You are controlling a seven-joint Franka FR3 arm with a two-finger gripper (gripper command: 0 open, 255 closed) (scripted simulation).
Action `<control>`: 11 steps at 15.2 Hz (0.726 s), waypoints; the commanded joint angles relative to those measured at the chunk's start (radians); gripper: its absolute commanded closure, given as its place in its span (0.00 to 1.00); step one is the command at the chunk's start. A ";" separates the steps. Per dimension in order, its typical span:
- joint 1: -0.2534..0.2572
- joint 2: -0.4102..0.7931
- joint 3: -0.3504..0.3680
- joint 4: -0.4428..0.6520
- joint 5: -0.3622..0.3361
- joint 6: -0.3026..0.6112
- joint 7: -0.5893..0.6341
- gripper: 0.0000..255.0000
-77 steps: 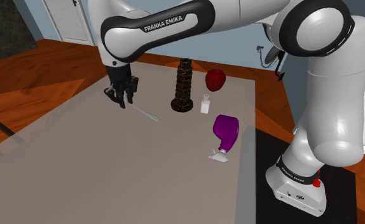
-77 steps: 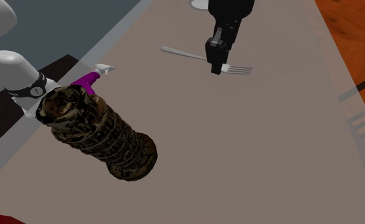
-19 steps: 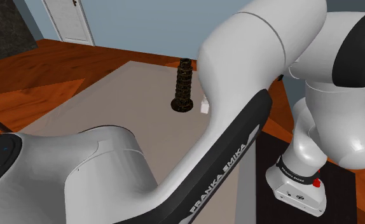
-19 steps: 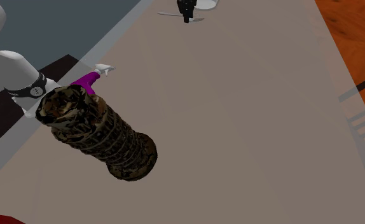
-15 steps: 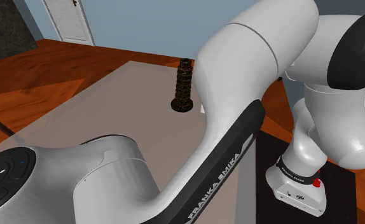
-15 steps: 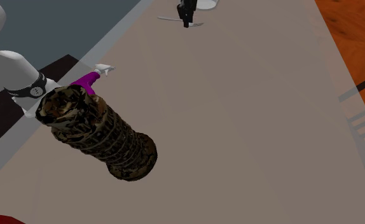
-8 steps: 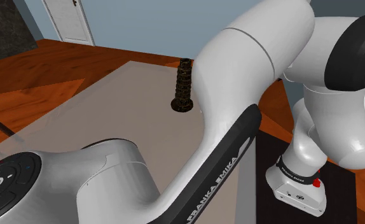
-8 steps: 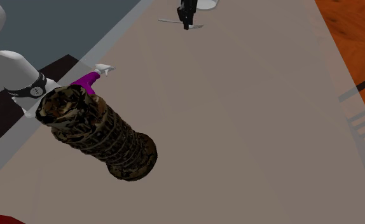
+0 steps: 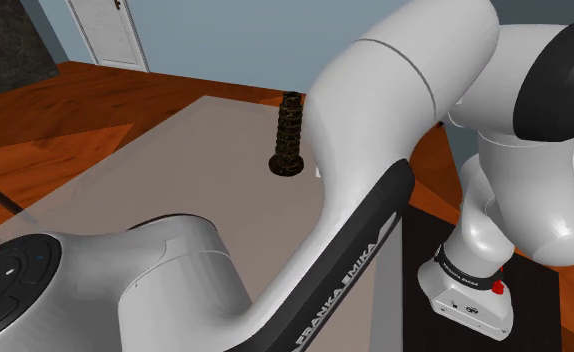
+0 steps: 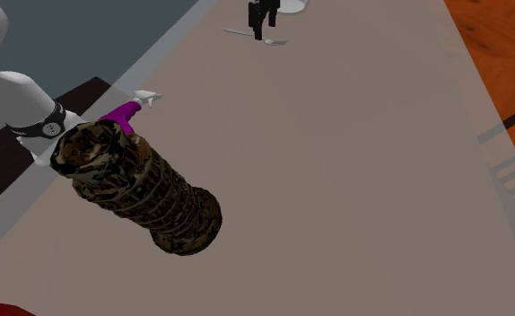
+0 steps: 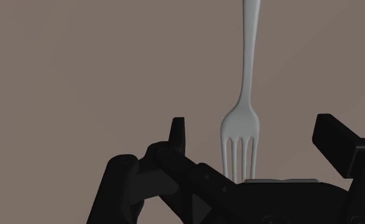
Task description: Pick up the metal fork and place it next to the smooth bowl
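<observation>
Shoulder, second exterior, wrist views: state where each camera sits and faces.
Shoulder: beside the stand, looking over the grey-brown table; white arm looms close.
Second exterior: above the dark tower figurine, facing the distant fingers.
Wrist: behind the open fingers, looking at the silver fork between them.
Shared: both exterior views show the tower figurine.

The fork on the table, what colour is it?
The fork is plain silvery grey, with no pattern. The wrist view shows it best.
</observation>
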 commanded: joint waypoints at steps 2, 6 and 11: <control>-0.005 -0.037 0.012 0.034 0.021 -0.067 -0.013 0.00; -0.006 -0.047 0.015 0.046 0.027 -0.088 -0.017 0.00; -0.006 -0.047 0.015 0.046 0.027 -0.088 -0.017 0.00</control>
